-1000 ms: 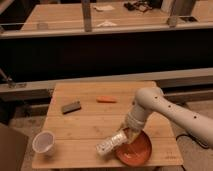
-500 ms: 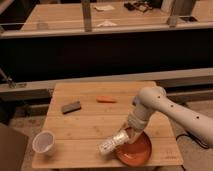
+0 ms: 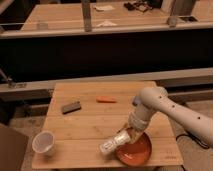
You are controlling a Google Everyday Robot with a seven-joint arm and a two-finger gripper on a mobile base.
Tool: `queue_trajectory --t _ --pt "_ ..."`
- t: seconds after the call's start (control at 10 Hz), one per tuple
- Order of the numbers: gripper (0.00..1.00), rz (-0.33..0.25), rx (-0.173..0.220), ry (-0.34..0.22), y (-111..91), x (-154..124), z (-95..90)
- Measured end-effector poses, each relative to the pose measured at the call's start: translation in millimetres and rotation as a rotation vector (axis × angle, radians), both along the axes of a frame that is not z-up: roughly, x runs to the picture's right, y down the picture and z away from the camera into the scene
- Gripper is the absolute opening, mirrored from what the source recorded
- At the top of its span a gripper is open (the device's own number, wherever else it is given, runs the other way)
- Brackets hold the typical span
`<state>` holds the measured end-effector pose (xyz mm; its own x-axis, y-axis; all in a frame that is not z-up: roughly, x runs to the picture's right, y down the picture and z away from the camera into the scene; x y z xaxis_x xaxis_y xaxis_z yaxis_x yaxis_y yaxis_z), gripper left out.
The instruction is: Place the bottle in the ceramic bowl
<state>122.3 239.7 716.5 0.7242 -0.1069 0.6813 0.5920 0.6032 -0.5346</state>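
Observation:
The bottle, slim and whitish with a label, hangs tilted over the left rim of the ceramic bowl, an orange-red shallow dish at the table's front right. My gripper reaches down from the white arm on the right and is shut on the bottle's upper end. The bottle's free end points down-left, just past the bowl's edge.
A white cup stands at the front left of the wooden table. A dark flat block and an orange stick-like item lie farther back. Beyond the table runs a dark counter with a rail.
The gripper and bottle have shifted slightly right, bringing the bottle closer over the bowl's rim.

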Motion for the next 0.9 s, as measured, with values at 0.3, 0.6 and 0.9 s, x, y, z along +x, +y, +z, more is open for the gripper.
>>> queue_trajectory --t 0.3,0.6,0.9 --pt "0.15 0.002 -0.001 0.001 0.5 2.8 0.9" --pt "0.45 0.005 -0.002 0.002 0.9 6.0 2.0" --pt "0.68 0.009 -0.004 0.005 1.2 8.9 2.9"
